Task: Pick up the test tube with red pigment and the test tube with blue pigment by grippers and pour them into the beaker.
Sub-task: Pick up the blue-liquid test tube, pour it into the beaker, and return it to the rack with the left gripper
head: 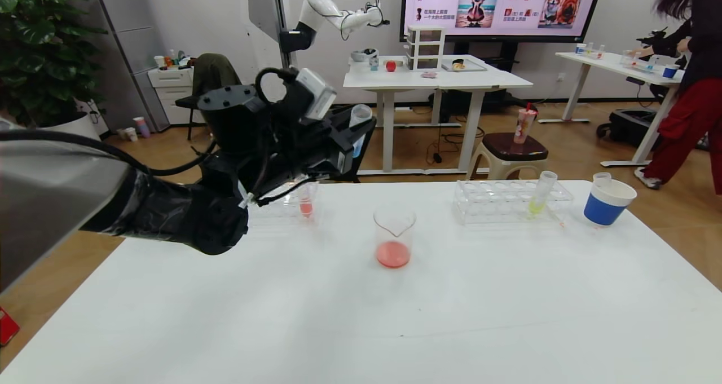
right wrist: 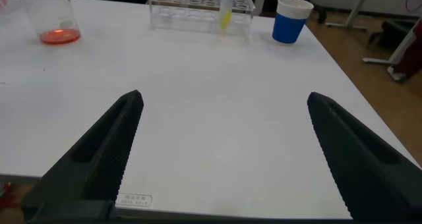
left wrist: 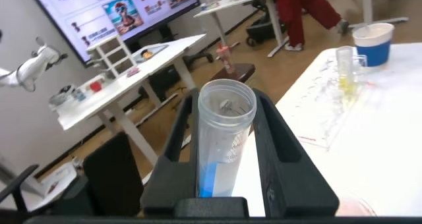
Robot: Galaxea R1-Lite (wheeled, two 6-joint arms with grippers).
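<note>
My left gripper [head: 356, 129] is raised above the table's back left and is shut on the test tube with blue pigment [head: 359, 123]. In the left wrist view the tube [left wrist: 223, 141] sits between the two black fingers of the gripper [left wrist: 226, 100], blue liquid at its bottom, mouth open. The beaker [head: 393, 236] stands mid-table, lower and to the right of this gripper, with red liquid in its bottom. No tube with saturated orange-red liquid shows. My right gripper [right wrist: 224, 151] is open and empty above the bare table near the front.
A clear rack [head: 285, 206] under the left arm holds a tube with salmon-pink liquid [head: 306, 204]. A second rack [head: 507, 201] at the back right holds a yellow-liquid tube [head: 540, 195]. A blue-and-white cup [head: 606, 202] with an empty-looking tube [head: 602, 177] stands beyond it.
</note>
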